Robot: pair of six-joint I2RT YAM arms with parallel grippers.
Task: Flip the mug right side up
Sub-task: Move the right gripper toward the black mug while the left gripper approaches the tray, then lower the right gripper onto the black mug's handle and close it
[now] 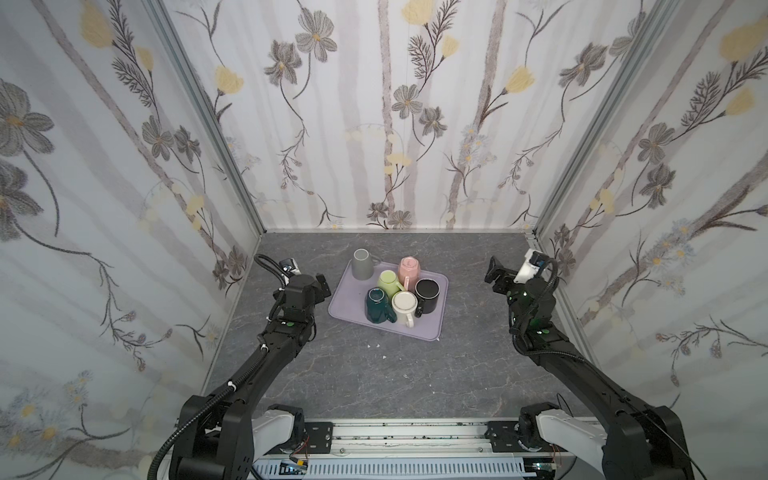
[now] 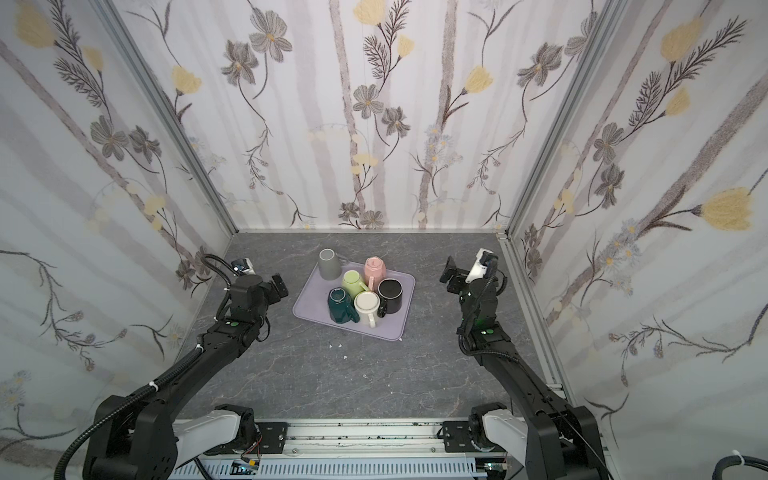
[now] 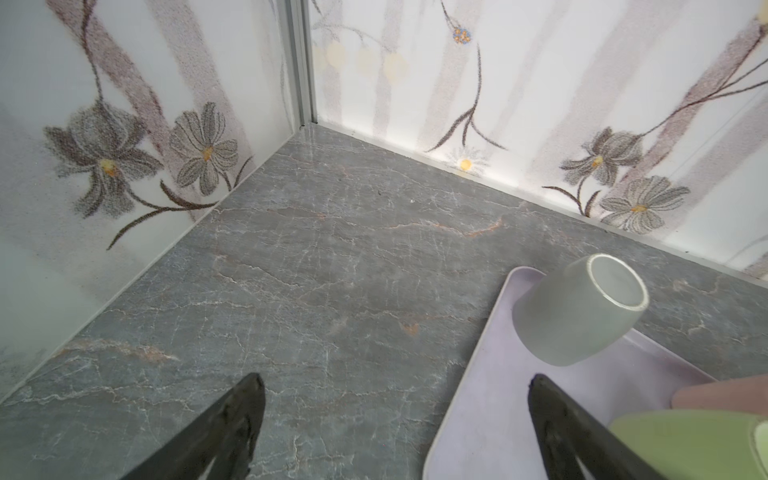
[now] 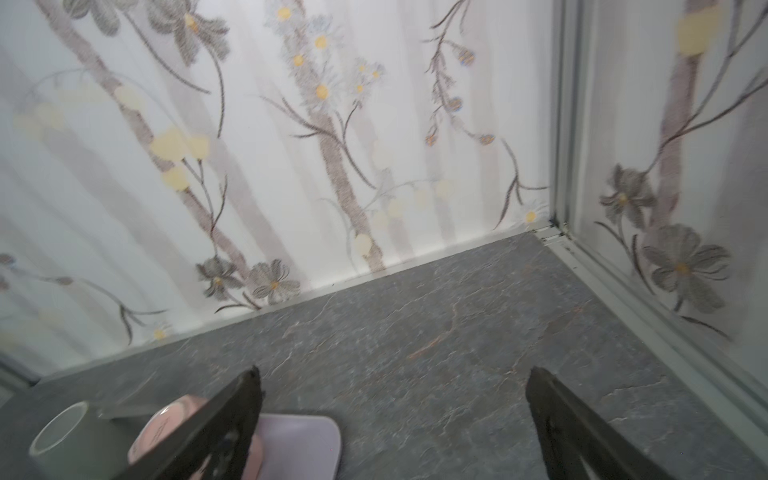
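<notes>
Left wrist view shows the matte grey ceramic mug (image 3: 577,316) base-up, leaning on the far left corner rim of the lilac rectangular tray (image 3: 482,407), with a pale green glazed mug (image 3: 685,440) near it. Just off the tray's left edge the left jaws hang spread and empty; the right jaws, equally spread, sit well off its right. Likely best: pinch the grey wall sideways, lift clear of neighbours, then roll upright.
</notes>
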